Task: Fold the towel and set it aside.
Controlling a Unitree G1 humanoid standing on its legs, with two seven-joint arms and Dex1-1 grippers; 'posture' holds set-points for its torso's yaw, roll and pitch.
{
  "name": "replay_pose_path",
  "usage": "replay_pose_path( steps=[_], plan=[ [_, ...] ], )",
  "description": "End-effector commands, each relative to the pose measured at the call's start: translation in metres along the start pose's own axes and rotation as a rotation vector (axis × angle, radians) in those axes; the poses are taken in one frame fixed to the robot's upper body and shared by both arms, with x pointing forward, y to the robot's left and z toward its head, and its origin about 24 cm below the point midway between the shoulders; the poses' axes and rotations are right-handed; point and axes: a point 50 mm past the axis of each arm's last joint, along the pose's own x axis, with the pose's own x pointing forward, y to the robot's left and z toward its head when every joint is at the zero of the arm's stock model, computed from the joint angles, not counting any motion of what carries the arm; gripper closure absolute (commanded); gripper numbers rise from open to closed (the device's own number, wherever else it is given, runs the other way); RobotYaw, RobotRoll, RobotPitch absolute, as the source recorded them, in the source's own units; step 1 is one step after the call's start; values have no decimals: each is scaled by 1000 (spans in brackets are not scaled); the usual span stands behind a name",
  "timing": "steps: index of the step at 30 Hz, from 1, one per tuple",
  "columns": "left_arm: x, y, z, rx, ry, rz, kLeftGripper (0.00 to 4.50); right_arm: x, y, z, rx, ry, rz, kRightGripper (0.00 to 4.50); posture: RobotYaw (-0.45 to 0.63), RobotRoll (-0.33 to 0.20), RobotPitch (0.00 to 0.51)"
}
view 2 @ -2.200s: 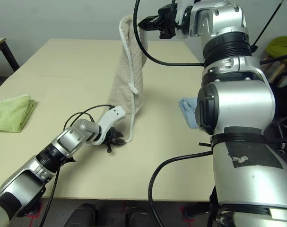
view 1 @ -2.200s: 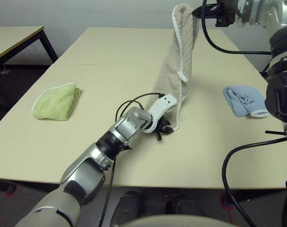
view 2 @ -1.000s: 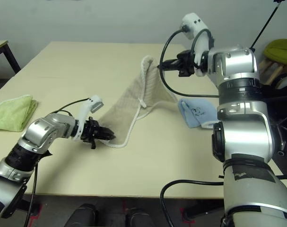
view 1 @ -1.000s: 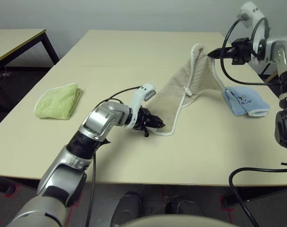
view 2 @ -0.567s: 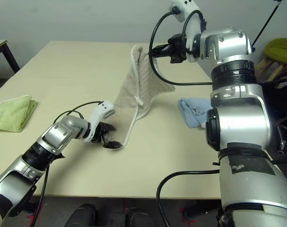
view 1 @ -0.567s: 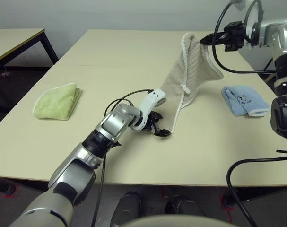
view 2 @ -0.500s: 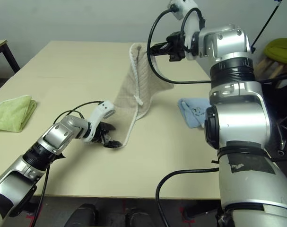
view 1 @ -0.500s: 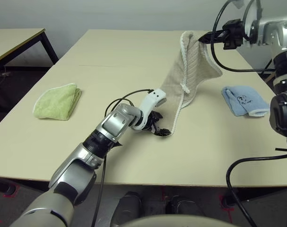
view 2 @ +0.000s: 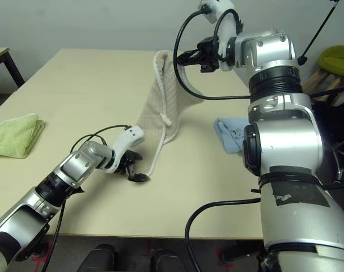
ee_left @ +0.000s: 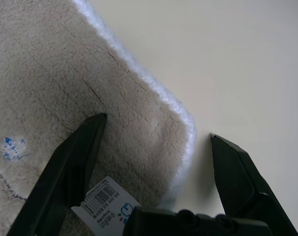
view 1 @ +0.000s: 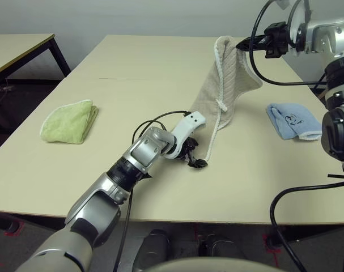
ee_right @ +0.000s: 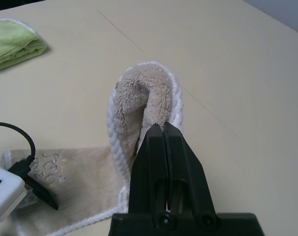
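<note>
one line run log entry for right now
right gripper: shut on towel, raised | left gripper: open at towel's lower corner | fold: unfinished

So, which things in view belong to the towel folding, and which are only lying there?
For the job:
- beige towel, partly raised from the table
- right gripper, shut on the towel
- left gripper, open at the towel's edge

Only lying there:
- yellow-green towel, folded
- light-blue towel, folded
</note>
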Motion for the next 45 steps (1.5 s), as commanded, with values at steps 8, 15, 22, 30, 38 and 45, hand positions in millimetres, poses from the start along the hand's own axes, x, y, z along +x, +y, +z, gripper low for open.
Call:
replay_pose_path(
  steps=[8, 15, 22, 30, 38, 45],
  plan=[
    [11, 0, -19, -20, 82, 8, 1994, -4, 1, 10, -11, -37, 6, 4500, 26, 0, 13],
    [10, -1, -22, -20, 86, 0, 4384, -5, 0, 9, -7, -41, 3, 4500, 20, 0, 10],
    [0, -1, -20, -41, 45, -22, 4462, -8, -1, 3, 7, -31, 6, 4500, 22, 0, 1],
    [-48, 1, -11, -164, -84, -83, 4462, -21, 1, -34, 67, 52, 76, 4500, 42, 0, 3],
    [-126, 11, -24, -233, -134, -111, 4462, -57, 31, -101, 142, 260, 296, 4500, 51, 0, 14],
    [-173, 38, -30, -258, -162, -44, 4462, -58, 34, -137, 21, 359, 280, 4500, 61, 0, 14]
  ],
)
